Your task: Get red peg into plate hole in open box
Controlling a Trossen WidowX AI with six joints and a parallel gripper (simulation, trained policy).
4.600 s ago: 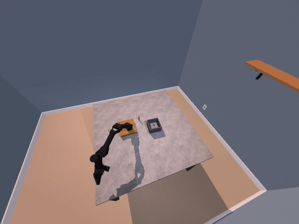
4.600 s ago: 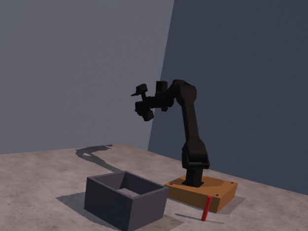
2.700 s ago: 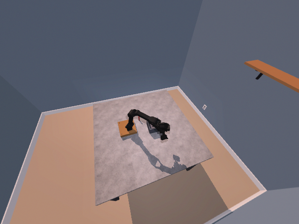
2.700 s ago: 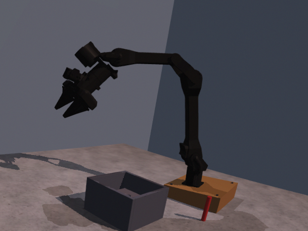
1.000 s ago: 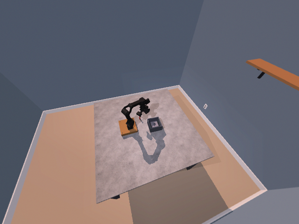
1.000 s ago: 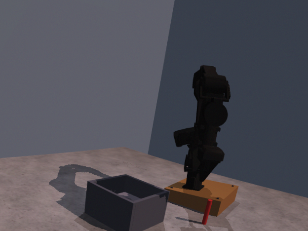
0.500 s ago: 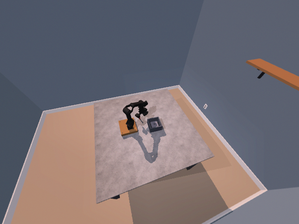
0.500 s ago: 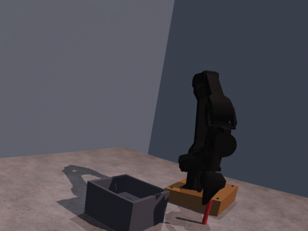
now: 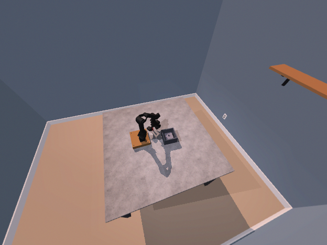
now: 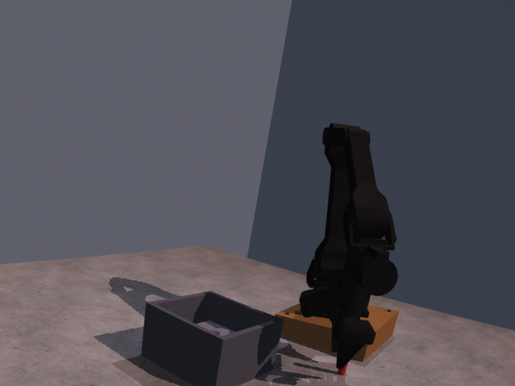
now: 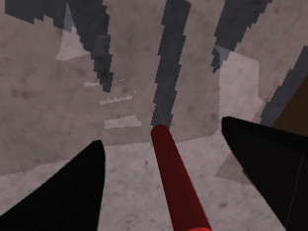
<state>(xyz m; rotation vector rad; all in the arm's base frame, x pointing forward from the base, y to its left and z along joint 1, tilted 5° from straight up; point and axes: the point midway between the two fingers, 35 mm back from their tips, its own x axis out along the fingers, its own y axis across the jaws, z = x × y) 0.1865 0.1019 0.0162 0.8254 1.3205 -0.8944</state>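
Between the open hand's (image 9: pixel 152 129) (image 10: pixel 342 365) (image 11: pixel 163 132) parted fingers, the slim, round red peg (image 10: pixel 342 369) (image 11: pixel 179 183) stands upright, untouched.

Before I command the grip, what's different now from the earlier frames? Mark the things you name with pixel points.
The gripper (image 9: pixel 153 129) (image 10: pixel 341 365) (image 11: pixel 163 135) swung in from beyond the open box (image 9: pixel 165 142) (image 10: pixel 182 345) and came down around the red peg (image 10: pixel 342 369) (image 11: pixel 180 183), fingers open either side. Nothing was gripped or released. The peg, box and orange base (image 9: pixel 134 141) (image 10: pixel 382 317) stayed put.
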